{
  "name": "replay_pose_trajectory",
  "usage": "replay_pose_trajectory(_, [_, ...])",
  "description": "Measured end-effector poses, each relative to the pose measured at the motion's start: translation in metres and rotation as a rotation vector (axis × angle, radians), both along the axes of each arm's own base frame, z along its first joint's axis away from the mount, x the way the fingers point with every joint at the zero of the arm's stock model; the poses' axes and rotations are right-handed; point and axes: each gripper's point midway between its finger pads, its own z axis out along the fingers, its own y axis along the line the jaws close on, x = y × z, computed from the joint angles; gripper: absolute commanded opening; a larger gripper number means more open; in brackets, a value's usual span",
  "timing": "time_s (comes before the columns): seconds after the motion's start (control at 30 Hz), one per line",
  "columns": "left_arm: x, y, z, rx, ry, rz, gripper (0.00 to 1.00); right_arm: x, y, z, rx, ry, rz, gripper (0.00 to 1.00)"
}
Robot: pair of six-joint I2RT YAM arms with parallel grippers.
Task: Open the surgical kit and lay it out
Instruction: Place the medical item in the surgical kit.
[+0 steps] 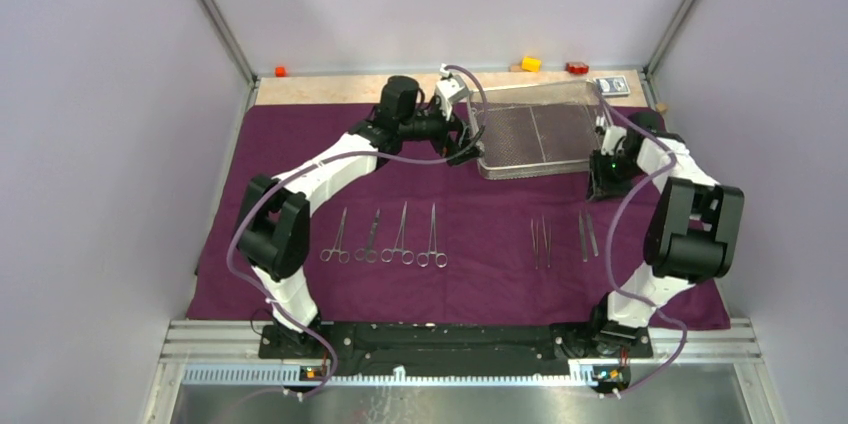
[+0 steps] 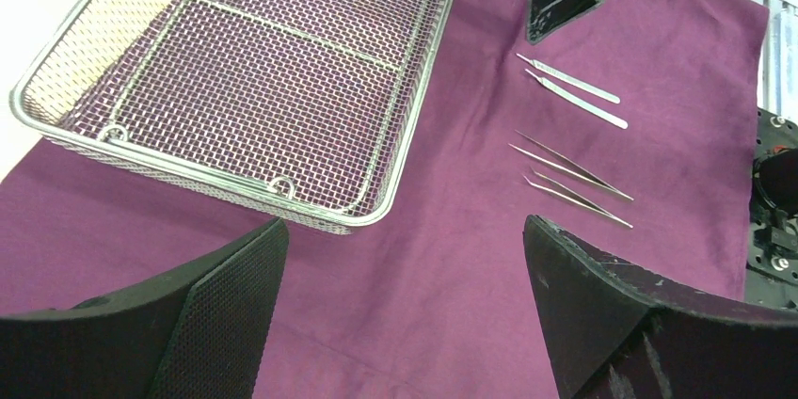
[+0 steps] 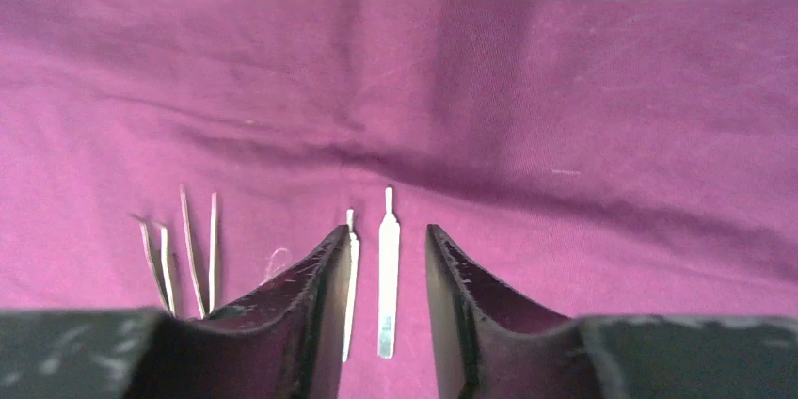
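**Right fingers** (image 3: 386, 230): a narrow gap, nothing between them and nothing touched. They hang over the cloth wrap (image 1: 480, 284), just near of the tray's right near corner.

**Left fingers** (image 2: 403, 230): spread wide and empty, hovering off the tray's left near corner without touching it.

**Tray** (image 1: 530, 129): wire mesh with nothing in it, lying on the far half of the cloth, right of centre. You can expect it to be stiff and fairly light. The rim wire is thin and smooth, so take it at a corner or on a long side and grip firmly, or it may slip.

**Flat steel handles** (image 3: 387, 277): two, side by side on the cloth, near of the right fingers.

**Tweezers** (image 1: 541, 242): two, just left of the handles. They look slim, springy and slippery. Pinch across the middle, and beware of catching the fabric.

**Clamps** (image 1: 385, 239): four in a row on the near left, rings toward you. They look rigid, and the shank just above the rings is your best hold.

**Cloth wrap**: unfolded flat over the desk (image 1: 330, 89), with slight wrinkles. It is soft, and you should expect it to bunch if dragged.
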Motion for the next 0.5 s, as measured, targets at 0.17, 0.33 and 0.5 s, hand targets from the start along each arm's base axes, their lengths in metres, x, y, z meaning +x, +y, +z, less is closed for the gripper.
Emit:
replay_pose_trajectory(0.17, [0.003, 0.005, 0.004, 0.014, -0.035, 0.023, 0.99, 0.012, 0.002, 0.042, -0.007, -0.125, 0.006, 0.52])
replay_pose_trajectory(0.33, [0.01, 0.017, 0.009, 0.032, -0.058, 0.066, 0.99, 0.036, 0.014, 0.085, -0.028, -0.264, 0.049, 0.57])
replay_pose_trajectory(0.5, [0.021, 0.042, 0.013, 0.034, -0.055, 0.12, 0.99, 0.062, 0.054, 0.112, -0.018, -0.368, 0.14, 0.58])
